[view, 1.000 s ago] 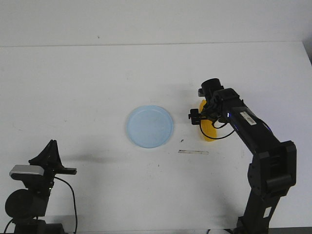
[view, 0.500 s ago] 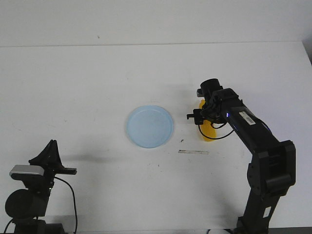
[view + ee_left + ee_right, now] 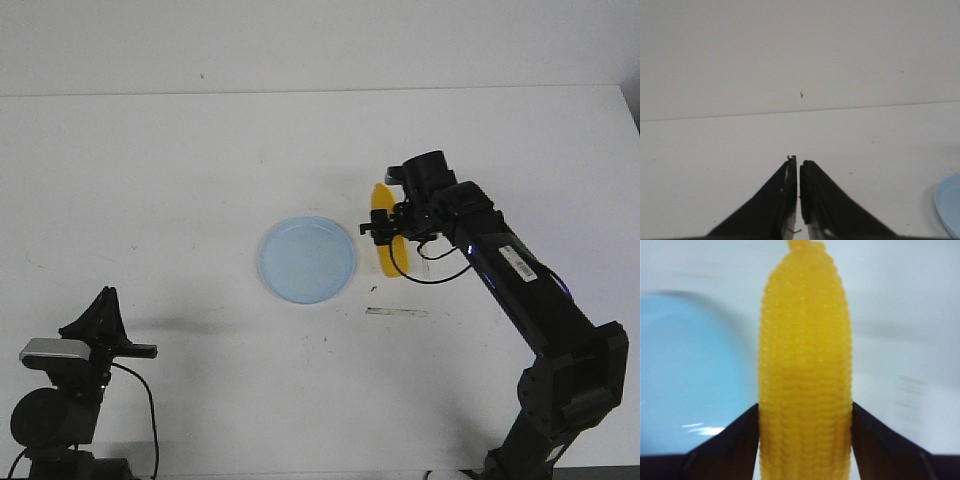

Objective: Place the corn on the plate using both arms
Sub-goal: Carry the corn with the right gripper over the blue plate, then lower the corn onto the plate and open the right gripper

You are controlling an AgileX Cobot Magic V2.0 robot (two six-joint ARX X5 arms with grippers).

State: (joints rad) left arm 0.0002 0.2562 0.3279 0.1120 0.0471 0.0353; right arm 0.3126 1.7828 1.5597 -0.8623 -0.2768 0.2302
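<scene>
The pickup is done and the carry is under way: the right gripper [image 3: 385, 232] is clamped on the corn [image 3: 383, 238], with its two fingers pressed against the cob's opposite sides in the right wrist view. In the front view the corn hangs just beside the plate [image 3: 307, 259], off its right rim, not yet over it. Whether the cob is fully clear of the table [image 3: 180, 180] cannot be told for certain, though its blurred surroundings in the wrist view suggest it is in the air.

What is left, as I judge it, is the last short move over the plate, lowering the corn and letting go.

The left gripper [image 3: 798, 172] sits raised at the near left corner with its fingers together, holding nothing, well apart from both plate and corn. It has no visible part in the work at this moment.

The corn [image 3: 805, 365] is bright yellow, elongated, covered in rows of small kernel bumps, and narrows to a tip at the end away from the fingers. The plate is pale blue, round and shallow, and has nothing on it.
</scene>
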